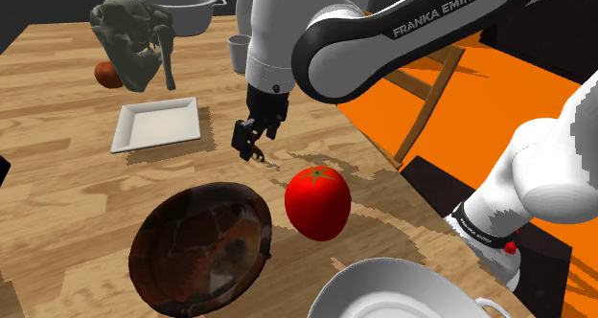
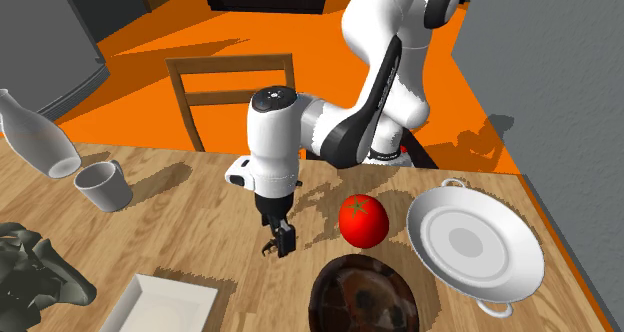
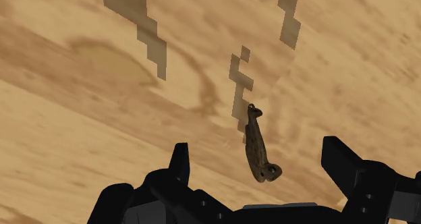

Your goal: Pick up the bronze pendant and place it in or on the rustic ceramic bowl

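Wood-grained tabletop (image 3: 81, 88) is carrying the small brown pendant (image 3: 257, 150), which is lying flat on the bare wood, a slim curved piece with a small ring at one end. It is sitting in the gap between the two black fingers (image 3: 179, 165), which are standing wide apart and touching neither side of it, so the gripper (image 1: 253, 146) is released and holding nothing. The white arm is reaching out from its stand at the shoulder view's lower right, bending over the table and pointing the hand downward, with the fingertips hanging low over the surface. In the shoulder view the red tomato (image 1: 317, 203) is resting to the right of the gripper and a little nearer, and the dark brown glazed bowl (image 1: 201, 249) is sitting nearer still, to the left, apart from the pendant. A white square plate (image 1: 156, 124) is lying to the gripper's left, and a white two-handled pan (image 2: 520, 270) is sitting beside the tomato at the second exterior view's right.
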Tool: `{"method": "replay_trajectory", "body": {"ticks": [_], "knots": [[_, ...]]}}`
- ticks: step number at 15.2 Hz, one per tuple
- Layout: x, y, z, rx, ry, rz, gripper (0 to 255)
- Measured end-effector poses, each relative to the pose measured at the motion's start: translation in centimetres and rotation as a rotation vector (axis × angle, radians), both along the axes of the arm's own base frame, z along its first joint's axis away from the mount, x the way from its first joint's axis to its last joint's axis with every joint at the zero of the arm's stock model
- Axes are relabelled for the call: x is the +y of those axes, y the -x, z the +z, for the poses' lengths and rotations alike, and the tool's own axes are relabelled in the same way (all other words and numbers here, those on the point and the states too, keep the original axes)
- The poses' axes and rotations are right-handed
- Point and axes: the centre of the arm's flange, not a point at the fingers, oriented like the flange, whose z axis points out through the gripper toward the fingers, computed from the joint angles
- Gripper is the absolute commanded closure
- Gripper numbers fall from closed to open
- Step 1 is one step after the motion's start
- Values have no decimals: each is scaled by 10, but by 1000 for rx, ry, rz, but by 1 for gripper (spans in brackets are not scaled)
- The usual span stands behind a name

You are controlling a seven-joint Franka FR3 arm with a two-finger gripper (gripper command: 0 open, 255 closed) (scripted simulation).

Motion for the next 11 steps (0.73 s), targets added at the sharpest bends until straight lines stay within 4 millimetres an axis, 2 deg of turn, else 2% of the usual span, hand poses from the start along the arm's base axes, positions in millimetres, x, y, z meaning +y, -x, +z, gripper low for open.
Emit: {"method": "replay_trajectory", "body": {"ticks": [3,9,10,11], "knots": [[3,-2,-16,0,0,0,0],[4,-2,-19,-1,0,0,0],[4,-2,-19,-1,0,0,255],[4,-2,-19,-1,0,0,255]]}}
